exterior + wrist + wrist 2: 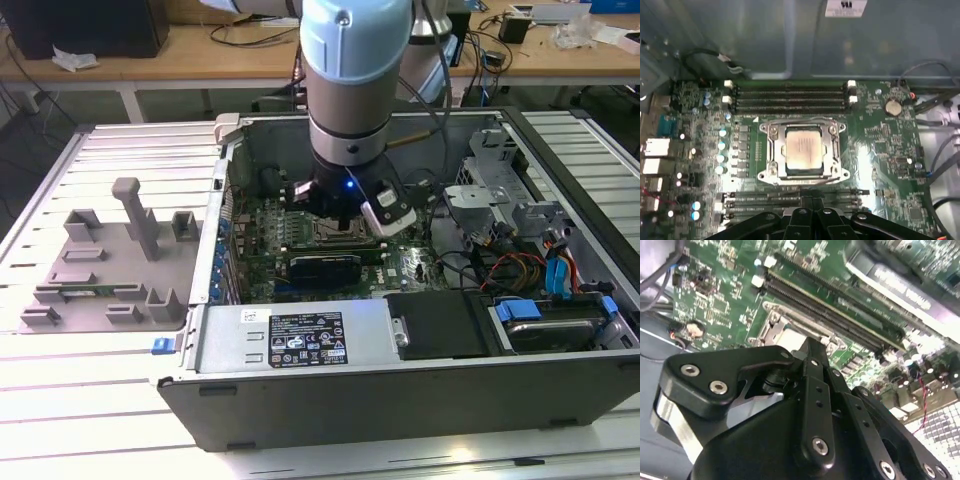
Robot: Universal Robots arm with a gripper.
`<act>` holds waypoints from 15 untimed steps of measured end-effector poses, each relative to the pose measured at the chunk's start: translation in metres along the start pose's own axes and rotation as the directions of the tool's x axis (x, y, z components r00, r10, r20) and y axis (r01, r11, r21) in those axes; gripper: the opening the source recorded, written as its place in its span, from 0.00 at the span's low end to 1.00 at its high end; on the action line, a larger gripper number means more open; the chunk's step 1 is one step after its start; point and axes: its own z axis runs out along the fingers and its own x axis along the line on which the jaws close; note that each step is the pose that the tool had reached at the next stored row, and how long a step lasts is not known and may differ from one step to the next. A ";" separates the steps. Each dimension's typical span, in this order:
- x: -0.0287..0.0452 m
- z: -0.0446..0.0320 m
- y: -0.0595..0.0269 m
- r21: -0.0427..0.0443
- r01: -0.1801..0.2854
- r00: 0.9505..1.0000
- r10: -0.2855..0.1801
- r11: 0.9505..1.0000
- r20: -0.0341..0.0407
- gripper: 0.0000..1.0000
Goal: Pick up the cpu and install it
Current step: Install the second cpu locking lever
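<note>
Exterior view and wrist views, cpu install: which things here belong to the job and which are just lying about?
Job:
cpu, seated in the socket frame
gripper, above the motherboard
computer case, open

Lying about:
grey fixture plate, at the exterior view's left
black card, beside the socket
coloured cables

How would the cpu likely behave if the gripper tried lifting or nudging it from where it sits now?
The cpu looks like a thin, flat, metal-topped square, so it is probably stiff and light. Its smooth pale top may be slippery. It lies inside the socket frame, so a sideways nudge would likely be blocked by the frame. The gripper is above the motherboard, over the socket.
</note>
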 end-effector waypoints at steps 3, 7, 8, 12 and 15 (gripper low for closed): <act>0.0113 0.0080 -0.0029 0.000 0.000 1.000 0.000 1.000 0.000 0.11; 0.0251 0.0129 -0.0044 0.000 0.000 1.000 0.000 1.000 0.000 0.11; 0.0271 0.0144 -0.0043 0.000 0.000 1.000 0.000 1.000 0.000 0.11; 0.0294 0.0222 -0.0011 0.000 0.000 1.000 0.000 1.000 0.000 0.11; 0.0302 0.0316 0.0014 0.000 0.000 1.000 0.000 1.000 0.000 0.11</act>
